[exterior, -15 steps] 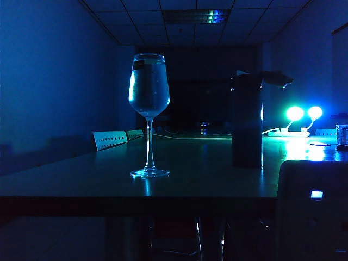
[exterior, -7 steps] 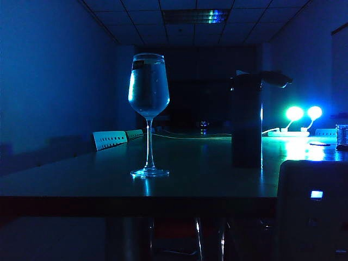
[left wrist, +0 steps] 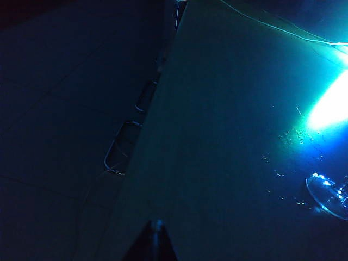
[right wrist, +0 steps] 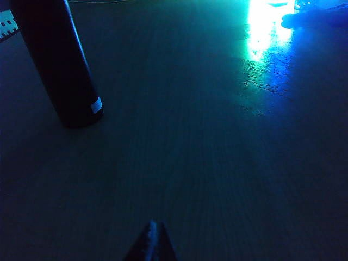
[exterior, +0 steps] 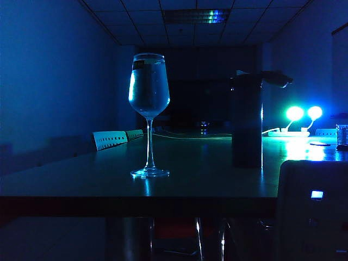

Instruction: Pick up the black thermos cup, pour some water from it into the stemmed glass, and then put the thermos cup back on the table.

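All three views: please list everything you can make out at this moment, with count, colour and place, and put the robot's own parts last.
Stemmed glass: one, clear, upright on the left part of the table; its foot shows in the left wrist view.
Black thermos cup: one, dark, upright to the right of the glass, flip lid jutting right.
Table: one, glossy, tinted blue-green by the room light.
Lamps: two bright cyan lights, far right end of the table.
Small clear tumbler: one, at the right edge.
Chair backs: two, pale, beyond the table's left side.
Left gripper: shut, over the table's left edge, holding nothing.
Right gripper: shut, over bare table near the thermos, holding nothing.
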`<state>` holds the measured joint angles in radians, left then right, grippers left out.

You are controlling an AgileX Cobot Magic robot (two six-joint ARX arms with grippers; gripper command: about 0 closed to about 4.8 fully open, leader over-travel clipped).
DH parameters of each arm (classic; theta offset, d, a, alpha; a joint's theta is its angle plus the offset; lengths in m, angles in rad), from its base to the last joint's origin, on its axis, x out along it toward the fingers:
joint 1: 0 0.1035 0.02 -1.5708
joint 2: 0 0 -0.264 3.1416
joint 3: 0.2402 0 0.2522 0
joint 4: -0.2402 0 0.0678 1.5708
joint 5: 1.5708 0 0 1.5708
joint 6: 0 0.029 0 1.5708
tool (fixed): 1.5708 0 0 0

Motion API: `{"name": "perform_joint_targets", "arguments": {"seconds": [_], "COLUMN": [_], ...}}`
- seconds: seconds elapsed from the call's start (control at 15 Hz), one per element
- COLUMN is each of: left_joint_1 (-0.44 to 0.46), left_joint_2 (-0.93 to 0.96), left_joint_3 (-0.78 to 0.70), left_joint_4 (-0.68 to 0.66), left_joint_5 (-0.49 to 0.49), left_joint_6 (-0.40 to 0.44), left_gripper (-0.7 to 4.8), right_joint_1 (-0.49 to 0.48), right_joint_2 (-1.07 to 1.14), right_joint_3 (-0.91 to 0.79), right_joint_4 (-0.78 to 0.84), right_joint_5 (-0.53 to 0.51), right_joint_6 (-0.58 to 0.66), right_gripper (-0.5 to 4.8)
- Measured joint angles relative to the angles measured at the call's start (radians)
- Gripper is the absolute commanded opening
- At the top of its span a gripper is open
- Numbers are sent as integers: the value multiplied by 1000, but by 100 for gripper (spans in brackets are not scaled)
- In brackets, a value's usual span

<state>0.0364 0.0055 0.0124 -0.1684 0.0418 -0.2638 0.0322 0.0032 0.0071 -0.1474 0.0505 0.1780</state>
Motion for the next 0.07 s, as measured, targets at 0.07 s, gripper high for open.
{"name": "perform_joint_targets", "arguments": {"seconds": [0.07], "left_joint_1": [0], "left_joint_2": [0], "left_joint_3": [0], "left_joint_4": [0], "left_joint_5": [0], "left_joint_6": [0], "left_gripper": [-5], "right_joint_1": [0], "right_joint_2": [0], "right_joint_3": [0], "right_joint_4": [0], "right_joint_5": [0], "right_joint_6": [0], "right_gripper": [3]}}
